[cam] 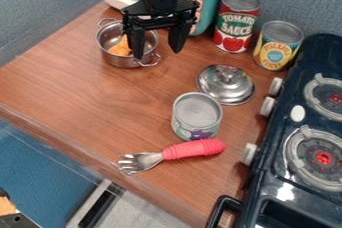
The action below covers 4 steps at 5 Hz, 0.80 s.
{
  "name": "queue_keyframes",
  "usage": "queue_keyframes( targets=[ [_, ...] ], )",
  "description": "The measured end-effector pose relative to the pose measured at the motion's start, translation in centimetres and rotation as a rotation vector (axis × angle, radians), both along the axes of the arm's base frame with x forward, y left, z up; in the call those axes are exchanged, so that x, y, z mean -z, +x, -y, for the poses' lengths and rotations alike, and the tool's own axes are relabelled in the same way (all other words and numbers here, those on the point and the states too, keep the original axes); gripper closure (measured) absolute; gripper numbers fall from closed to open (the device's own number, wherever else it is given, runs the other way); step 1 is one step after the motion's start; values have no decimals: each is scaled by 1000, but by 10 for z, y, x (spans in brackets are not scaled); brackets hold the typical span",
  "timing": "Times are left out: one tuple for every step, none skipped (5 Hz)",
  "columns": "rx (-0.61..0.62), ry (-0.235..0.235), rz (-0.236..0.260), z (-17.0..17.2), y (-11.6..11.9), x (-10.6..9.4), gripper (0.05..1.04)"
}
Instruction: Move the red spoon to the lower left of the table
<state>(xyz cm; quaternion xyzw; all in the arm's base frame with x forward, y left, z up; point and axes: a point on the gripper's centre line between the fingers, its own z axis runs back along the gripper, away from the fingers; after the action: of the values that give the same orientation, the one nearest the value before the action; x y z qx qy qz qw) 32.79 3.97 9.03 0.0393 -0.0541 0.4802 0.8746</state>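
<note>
The red-handled utensil (194,149), whose metal end has fork-like tines, lies near the table's front edge, its handle to the right and its metal end to the left. The black gripper (157,52) hangs over the back of the wooden table (87,97), well above and behind the utensil, beside and partly over the metal pot. Its two fingers stand apart with nothing between them.
A metal pot (119,61) holding something orange stands at the back left. A metal lid (226,85) and a small can (196,117) are right of centre. Two taller cans, tomato (235,22) and pineapple (277,46), stand behind; a dark stove (294,122) borders the right.
</note>
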Motion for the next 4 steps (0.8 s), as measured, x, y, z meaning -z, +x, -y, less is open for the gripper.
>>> queue_keyframes(
  targets=[
    [-1,-8,-35,1,-2,11,84],
    [15,-41,-56,1,-4,10,85],
    [16,-52,-70,-3,-7,10,84],
    [42,-62,-83,-2,-9,8,84]
  ],
)
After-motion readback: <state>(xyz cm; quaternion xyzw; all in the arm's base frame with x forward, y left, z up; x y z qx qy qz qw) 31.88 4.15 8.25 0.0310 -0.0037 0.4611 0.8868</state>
